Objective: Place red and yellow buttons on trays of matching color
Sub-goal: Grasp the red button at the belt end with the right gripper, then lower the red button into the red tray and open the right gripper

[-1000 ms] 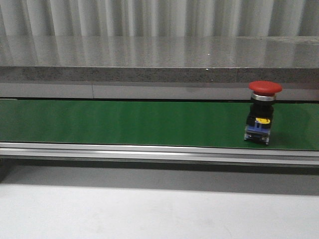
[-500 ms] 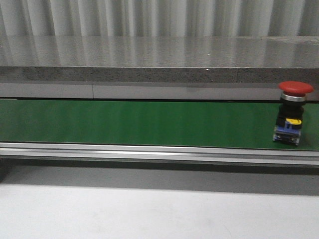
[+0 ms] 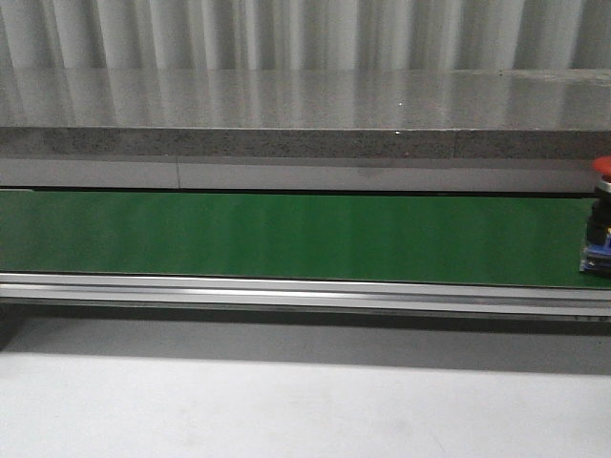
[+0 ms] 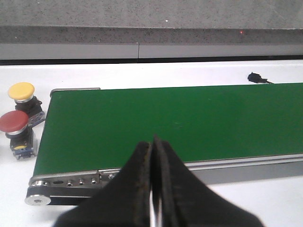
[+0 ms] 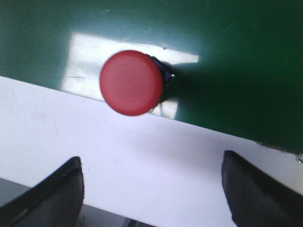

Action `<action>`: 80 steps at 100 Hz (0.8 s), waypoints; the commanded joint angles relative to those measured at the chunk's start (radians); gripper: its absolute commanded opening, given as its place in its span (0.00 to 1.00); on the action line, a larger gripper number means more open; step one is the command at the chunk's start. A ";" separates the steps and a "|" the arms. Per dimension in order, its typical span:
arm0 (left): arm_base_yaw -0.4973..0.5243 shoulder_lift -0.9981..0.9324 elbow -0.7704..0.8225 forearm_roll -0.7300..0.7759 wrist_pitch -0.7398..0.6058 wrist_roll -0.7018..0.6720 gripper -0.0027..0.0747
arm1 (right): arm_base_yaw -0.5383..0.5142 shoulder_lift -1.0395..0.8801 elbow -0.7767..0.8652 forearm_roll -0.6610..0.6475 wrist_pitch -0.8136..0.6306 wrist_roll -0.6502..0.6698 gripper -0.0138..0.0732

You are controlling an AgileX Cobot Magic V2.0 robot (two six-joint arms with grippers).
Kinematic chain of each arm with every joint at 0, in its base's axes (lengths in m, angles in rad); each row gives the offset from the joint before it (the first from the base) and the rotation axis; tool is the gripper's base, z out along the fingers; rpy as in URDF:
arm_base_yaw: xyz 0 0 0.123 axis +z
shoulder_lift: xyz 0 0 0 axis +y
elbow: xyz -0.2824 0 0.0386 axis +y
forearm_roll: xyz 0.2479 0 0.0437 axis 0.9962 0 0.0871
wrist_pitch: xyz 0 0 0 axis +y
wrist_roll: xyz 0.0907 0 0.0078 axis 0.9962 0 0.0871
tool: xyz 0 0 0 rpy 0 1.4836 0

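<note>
A red button (image 3: 601, 219) stands upright on the green conveyor belt (image 3: 286, 234), cut off by the right edge of the front view. In the right wrist view the same red button (image 5: 131, 82) shows its round cap from above, near the belt's edge. My right gripper (image 5: 152, 158) is open above the white table, short of the button and holding nothing. In the left wrist view a yellow button (image 4: 22, 92) and another red button (image 4: 14, 124) stand on the white table beside the belt's end. My left gripper (image 4: 152, 142) is shut and empty. No trays are in view.
A grey stone ledge (image 3: 305, 114) runs behind the belt. The belt has a metal side rail (image 3: 305, 291) along its near edge. A small black connector (image 4: 255, 77) lies on the white table beyond the belt.
The red button has travelled to the right along the belt, from well inside the front view to its right edge. Nothing else has moved there.
</note>
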 commanded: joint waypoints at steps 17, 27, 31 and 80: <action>-0.009 0.003 -0.027 -0.017 -0.065 0.001 0.01 | 0.005 0.077 -0.028 0.021 -0.188 -0.030 0.84; -0.009 0.003 -0.027 -0.017 -0.065 0.001 0.01 | 0.005 0.105 -0.028 0.008 -0.210 -0.030 0.75; -0.009 0.003 -0.027 -0.017 -0.065 0.001 0.01 | 0.005 0.114 -0.028 0.003 -0.207 -0.030 0.65; -0.009 0.003 -0.027 -0.017 -0.065 0.001 0.01 | -0.112 0.086 -0.032 -0.002 -0.344 0.058 0.19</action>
